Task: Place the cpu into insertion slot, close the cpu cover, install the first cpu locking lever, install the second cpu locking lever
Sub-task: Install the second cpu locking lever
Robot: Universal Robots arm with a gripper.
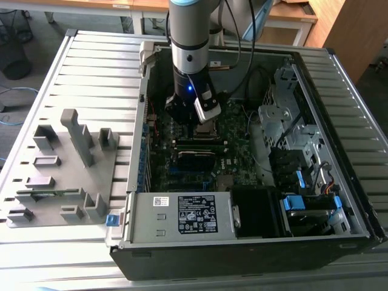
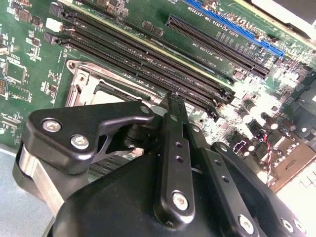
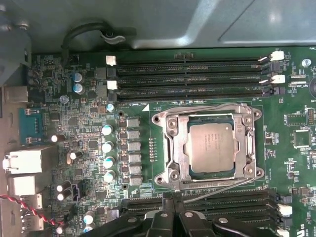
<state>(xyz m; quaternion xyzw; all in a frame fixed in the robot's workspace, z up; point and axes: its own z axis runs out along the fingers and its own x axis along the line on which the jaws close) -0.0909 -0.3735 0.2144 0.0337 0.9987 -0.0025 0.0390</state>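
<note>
- In the exterior view, the silver and grey robot arm (image 1: 189, 42) is seen reaching down into an open black desktop computer case (image 1: 242, 242) that lies on a slatted grey metal table (image 1: 91, 66).
- The black gripper (image 1: 197, 118) is positioned just above the green motherboard (image 1: 233, 130), close to the socket area.
- In the first wrist view, the small flat square cpu with a dull silver-grey metal top (image 3: 211, 146) is seen seated in the insertion slot with its dark rim (image 3: 211, 118).
- The thin silver metal cpu cover frame (image 3: 180, 143) lies down flat around the chip, whose top shows through the large window.
- A thin silver locking lever wire (image 3: 217, 191) is seen running at a slant along the socket edge nearest the gripper; whether it is latched cannot be told.
- Long black memory slots (image 3: 192, 74) lie beside the socket on its far side, with more on its near side.
- In both wrist views the black fingers (image 2: 173, 128) are drawn narrowly together at their tips, with nothing held between them.
- In the second wrist view the fingertips stand near the socket's silver corner (image 2: 81, 79).
- A grey fixture with upright blocks (image 1: 66, 163) rests on the table towards the exterior view's left, right beside the case.
</note>
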